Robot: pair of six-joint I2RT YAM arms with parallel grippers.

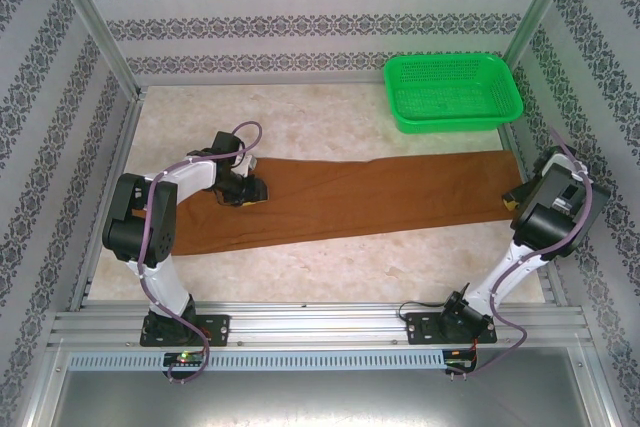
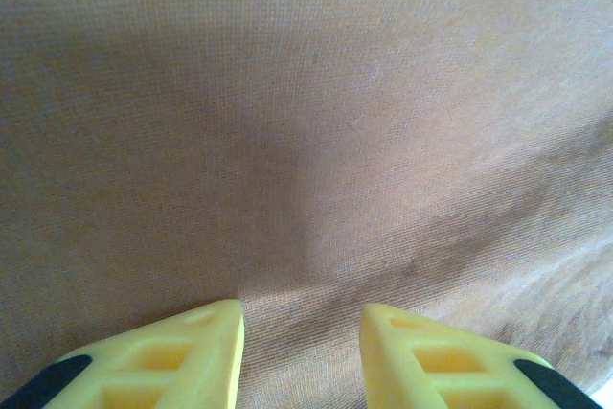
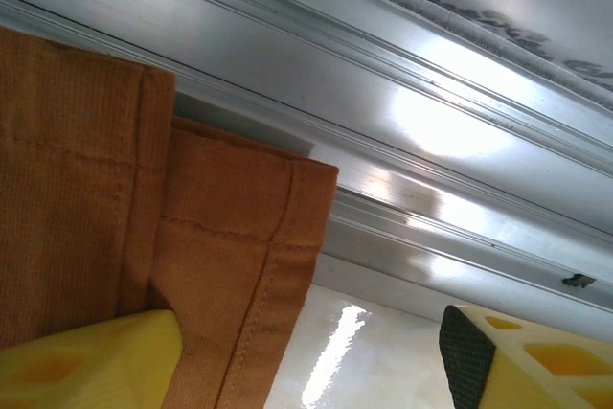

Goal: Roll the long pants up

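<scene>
The long pants [image 1: 350,202] lie flat and unrolled across the middle of the counter [image 1: 330,267], stretched from near the left arm to the right edge. A green basket [image 1: 405,112] stands behind their right end, just beyond the cloth.

The left tool [image 1: 248,192] is down on the left part of the pants. From the wrist, its yellow fingers [image 2: 192,352] stand part-way apart with brown cloth and a faint crease between them. They do not pinch the cloth yet.

The right tool [image 1: 515,205] is at the leg ends, spread wide [image 3: 311,332]. One finger lies over the stitched hems [image 3: 239,237] and the other over bare counter, beside the metal frame rail [image 3: 402,112].
</scene>
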